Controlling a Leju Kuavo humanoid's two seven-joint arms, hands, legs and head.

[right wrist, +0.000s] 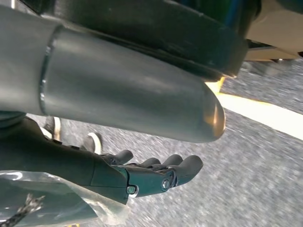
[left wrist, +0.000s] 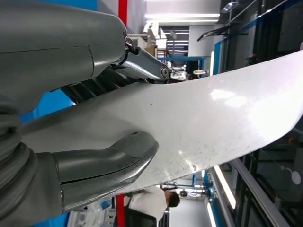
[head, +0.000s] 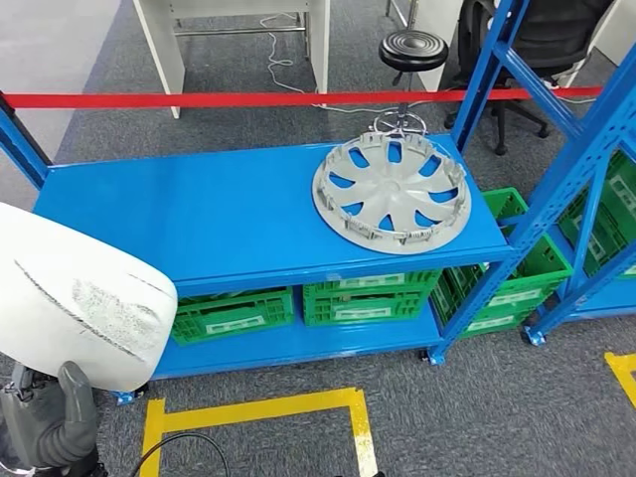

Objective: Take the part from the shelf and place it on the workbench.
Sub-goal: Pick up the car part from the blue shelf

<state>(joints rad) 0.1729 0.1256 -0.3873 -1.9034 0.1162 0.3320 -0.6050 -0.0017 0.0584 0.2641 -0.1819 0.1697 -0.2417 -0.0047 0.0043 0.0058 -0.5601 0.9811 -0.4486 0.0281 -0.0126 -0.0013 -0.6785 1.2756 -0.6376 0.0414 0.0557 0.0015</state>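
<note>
The part is a large curved white panel (head: 82, 298) at the lower left of the head view, with scuffed grey marks on its face. My left hand (head: 53, 422) grips it from below, near my body. In the left wrist view the thick thumb (left wrist: 107, 165) presses one face of the white panel (left wrist: 214, 118) and the darker fingers (left wrist: 146, 64) lie against the other. The panel's edge hangs in front of the left end of the blue bench top (head: 188, 214). My right hand (right wrist: 150, 177) hangs over the floor, fingers stretched out, holding nothing.
A silver wheel cover (head: 392, 194) lies on the right end of the bench top. Green crates (head: 233, 313) fill the lower level. Another blue rack (head: 592, 169) stands at right. Red tape (head: 225, 99) runs behind, yellow floor lines (head: 262, 407) in front. A person (left wrist: 153, 201) stands nearby.
</note>
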